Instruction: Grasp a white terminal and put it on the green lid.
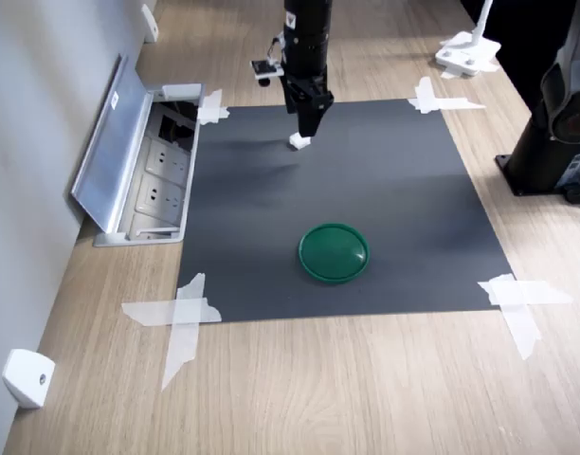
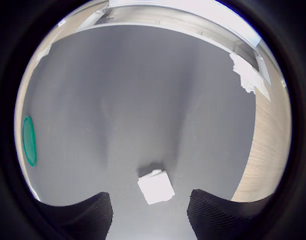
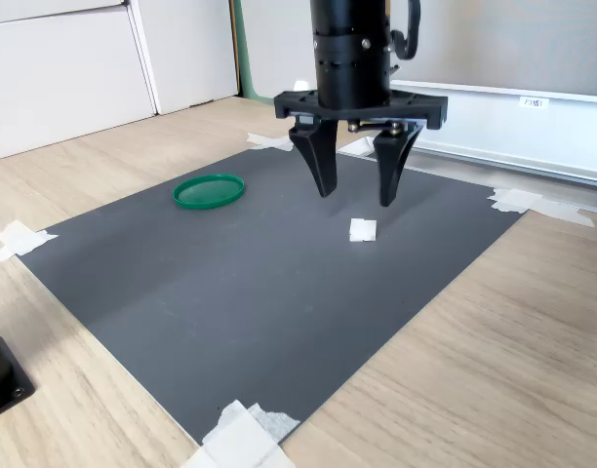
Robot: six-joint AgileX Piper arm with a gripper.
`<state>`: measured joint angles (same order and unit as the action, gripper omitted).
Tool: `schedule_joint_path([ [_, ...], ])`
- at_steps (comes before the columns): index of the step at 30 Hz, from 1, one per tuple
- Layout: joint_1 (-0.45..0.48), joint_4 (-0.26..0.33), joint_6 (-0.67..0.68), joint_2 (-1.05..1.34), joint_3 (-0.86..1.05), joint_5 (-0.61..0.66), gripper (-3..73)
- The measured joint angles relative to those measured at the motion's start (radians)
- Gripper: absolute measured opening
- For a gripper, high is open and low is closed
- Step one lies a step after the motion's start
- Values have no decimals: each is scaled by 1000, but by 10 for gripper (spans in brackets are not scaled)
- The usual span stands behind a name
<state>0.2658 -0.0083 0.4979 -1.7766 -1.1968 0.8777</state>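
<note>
The gripper [image 3: 355, 193] hangs above the dark mat [image 1: 385, 190] with its two fingers [image 3: 321, 166] spread wide and nothing between them, and the white terminal [image 3: 363, 230] lies on the mat just below the tips, not yet touched. In the second exterior view it sits under the gap, a little toward the finger on the second exterior view's right; in the wrist view the terminal [image 2: 155, 187] shows between the two dark pads [image 2: 88, 215], slightly nearer one of them and turned at a small angle to the closing line. It is close to cube-shaped, so I judge no long axis matters much; a straight descent with a slight sideways correction should bracket it. The green lid [image 1: 334, 252] lies flat on the same mat, well apart from the terminal, toward the near edge in the first exterior view (it shows only as a thin sliver at the rim of the wrist view). By count: one terminal, one lid, one arm, and four white tape crosses [image 1: 181, 316] at the mat's corners.
</note>
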Motion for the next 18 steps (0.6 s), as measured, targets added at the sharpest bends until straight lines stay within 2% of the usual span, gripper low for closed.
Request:
schedule_joint_path([
  [18,1,-22,16,-59,0,-33,642],
])
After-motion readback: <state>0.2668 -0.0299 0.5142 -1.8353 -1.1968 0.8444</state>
